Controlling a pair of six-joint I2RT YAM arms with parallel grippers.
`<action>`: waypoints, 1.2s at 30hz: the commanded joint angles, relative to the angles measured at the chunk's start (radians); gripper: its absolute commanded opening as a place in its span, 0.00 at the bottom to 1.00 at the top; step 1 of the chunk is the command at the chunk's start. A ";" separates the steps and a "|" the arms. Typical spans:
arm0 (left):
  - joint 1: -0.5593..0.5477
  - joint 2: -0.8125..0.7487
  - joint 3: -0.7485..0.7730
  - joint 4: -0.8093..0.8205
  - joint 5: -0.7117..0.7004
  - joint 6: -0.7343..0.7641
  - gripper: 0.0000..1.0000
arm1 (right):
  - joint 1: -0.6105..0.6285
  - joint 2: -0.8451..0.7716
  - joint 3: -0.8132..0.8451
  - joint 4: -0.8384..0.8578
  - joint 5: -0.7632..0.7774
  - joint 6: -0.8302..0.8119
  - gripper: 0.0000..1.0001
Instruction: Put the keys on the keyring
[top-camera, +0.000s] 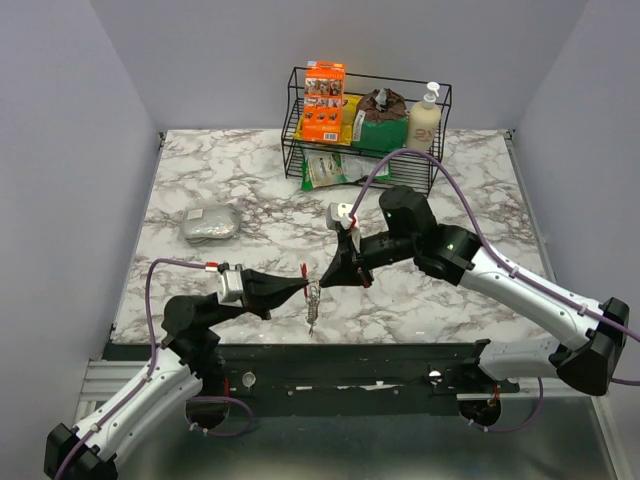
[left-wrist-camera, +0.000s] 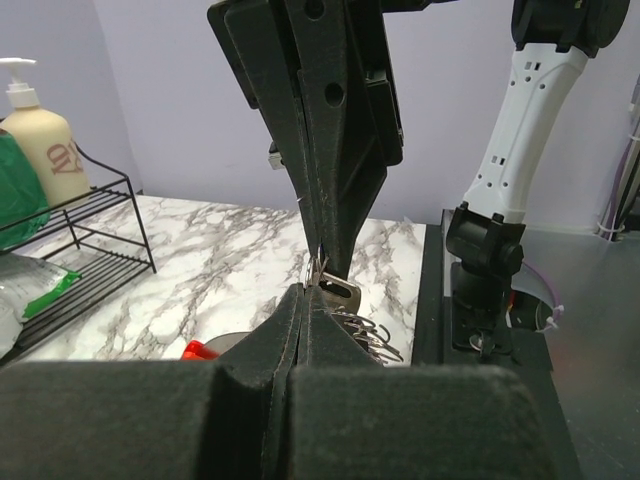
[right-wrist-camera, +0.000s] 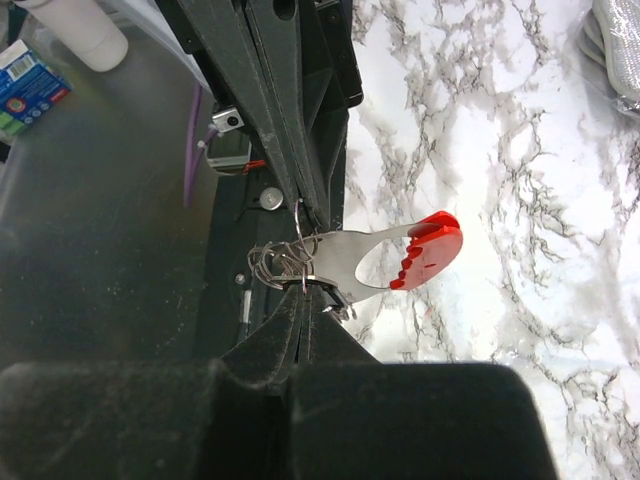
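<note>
Keys (top-camera: 313, 312) dangle at the marble table's (top-camera: 200, 180) near edge, between both grippers. Left gripper (top-camera: 300, 288) and right gripper (top-camera: 326, 279) are each pinched tight on the keyring (right-wrist-camera: 272, 262) cluster; which loop, I cannot tell. The metal is probably light, stiff and slick and swings freely, so it is best gripped flat across a key's head.
</note>
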 joint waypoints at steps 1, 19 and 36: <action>-0.003 -0.027 0.008 -0.003 -0.029 0.019 0.00 | 0.005 -0.030 0.026 0.001 -0.008 -0.016 0.01; -0.003 -0.009 0.014 -0.036 -0.043 0.033 0.00 | 0.019 0.017 0.067 -0.022 -0.051 -0.004 0.01; -0.003 -0.004 0.014 -0.036 -0.032 0.031 0.00 | 0.021 0.030 0.072 -0.028 -0.005 -0.005 0.01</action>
